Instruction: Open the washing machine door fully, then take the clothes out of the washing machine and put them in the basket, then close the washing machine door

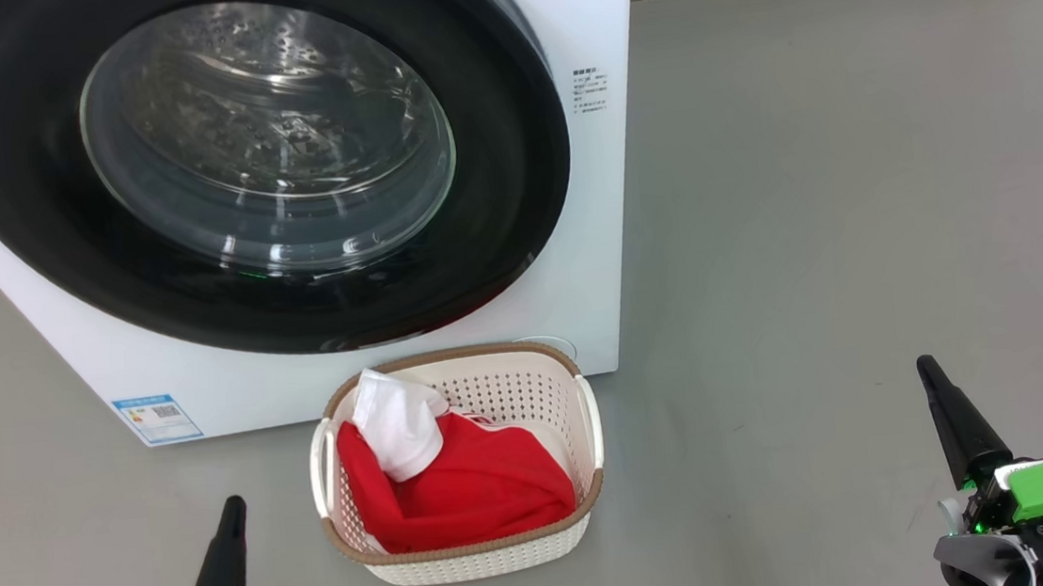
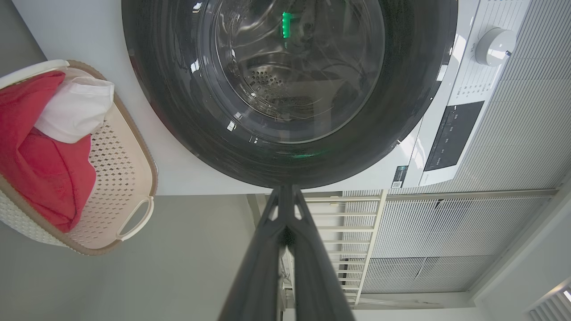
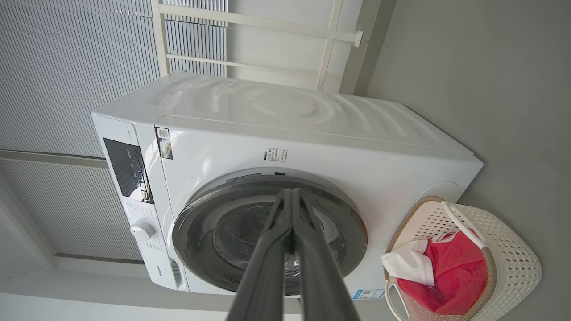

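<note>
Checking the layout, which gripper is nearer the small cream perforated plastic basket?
Left. The left gripper sits just left of the cream perforated plastic basket; the right gripper is far off to its right.

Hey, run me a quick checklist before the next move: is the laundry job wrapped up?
1. Door flush against washer: ok.
2. Door latched: cannot tell.
3. No red showing in the drum: ok.
4. Clothes inside basket: ok.
5. Left gripper shut, empty, clear of the door: ok.
6. Right gripper shut, empty, clear of the basket: ok.
</note>
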`<state>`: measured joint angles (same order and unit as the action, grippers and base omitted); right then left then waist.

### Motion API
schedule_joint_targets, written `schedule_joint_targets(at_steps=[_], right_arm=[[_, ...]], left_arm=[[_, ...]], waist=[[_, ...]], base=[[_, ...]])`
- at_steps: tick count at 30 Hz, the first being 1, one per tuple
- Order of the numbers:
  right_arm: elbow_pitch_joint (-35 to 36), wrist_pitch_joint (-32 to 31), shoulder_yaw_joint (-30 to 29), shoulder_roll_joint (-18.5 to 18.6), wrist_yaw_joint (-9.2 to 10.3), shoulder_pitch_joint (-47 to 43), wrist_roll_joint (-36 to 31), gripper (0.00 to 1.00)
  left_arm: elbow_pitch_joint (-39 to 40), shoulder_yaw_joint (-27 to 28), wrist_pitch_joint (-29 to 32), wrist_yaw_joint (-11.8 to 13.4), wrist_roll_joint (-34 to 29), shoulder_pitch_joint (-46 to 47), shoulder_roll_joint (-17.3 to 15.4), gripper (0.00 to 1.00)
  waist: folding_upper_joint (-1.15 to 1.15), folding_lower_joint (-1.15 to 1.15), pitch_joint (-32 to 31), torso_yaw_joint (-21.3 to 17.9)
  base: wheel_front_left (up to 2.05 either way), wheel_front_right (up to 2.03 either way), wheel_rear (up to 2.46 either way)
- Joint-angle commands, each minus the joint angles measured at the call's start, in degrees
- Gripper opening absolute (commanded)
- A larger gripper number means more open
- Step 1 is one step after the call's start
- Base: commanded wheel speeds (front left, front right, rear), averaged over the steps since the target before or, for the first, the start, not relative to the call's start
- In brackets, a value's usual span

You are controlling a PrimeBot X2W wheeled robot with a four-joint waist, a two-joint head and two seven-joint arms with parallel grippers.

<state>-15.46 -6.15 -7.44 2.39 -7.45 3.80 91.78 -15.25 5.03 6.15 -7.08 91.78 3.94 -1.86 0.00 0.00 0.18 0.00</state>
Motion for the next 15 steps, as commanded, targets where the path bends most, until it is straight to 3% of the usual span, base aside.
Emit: schedule_joint_targets(at_steps=[1,15], right_arm=[[1.4,-0.4,0.9,0.5,-0.03,2.4,0.4,0.0],[1.4,-0.4,0.9,0.5,-0.03,2.4,0.4,0.0]], left_arm=[[1.2,1.5,0.4,-0.4,0.4,2.3,-1.0,0.0],[1.2,1.5,0.3,-0.4,0.4,2.3,-1.0,0.0]], waist=[[0.0,0.0,0.0,0.0],[0.0,0.0,0.0,0.0]], base=[[0.0,0.0,0.0],[0.0,0.0,0.0]])
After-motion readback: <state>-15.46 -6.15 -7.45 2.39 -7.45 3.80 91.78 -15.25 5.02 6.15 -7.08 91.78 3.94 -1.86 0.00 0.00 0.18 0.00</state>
